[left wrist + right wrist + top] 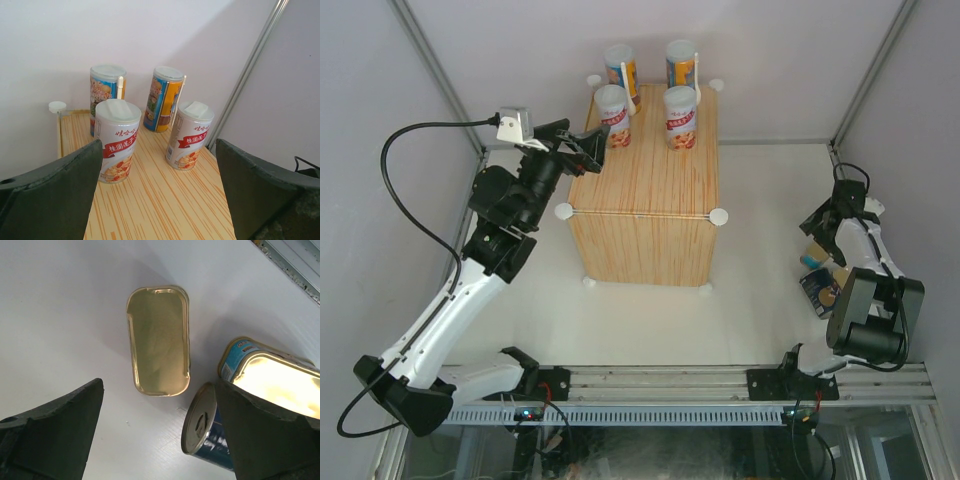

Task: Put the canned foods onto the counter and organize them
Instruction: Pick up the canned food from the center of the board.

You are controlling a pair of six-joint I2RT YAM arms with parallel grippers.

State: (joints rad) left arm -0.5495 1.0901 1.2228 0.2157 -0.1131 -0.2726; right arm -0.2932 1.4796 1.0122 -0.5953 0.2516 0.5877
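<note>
Four canned foods stand at the back of the counter: two tall blue-orange cylinders with white spoons, and in front of them two white-red cans. My left gripper hovers open over the wood-grain top, just short of the white-red cans and holding nothing. On the white floor at the right, my right gripper is open above a flat gold tin. A dark can lies on its side by its right finger, and a second gold-blue tin sits behind.
White round knobs mark the counter's corners. White walls and metal frame posts enclose the space. The right arm is folded close to the right wall, and a slotted rail runs along the near edge.
</note>
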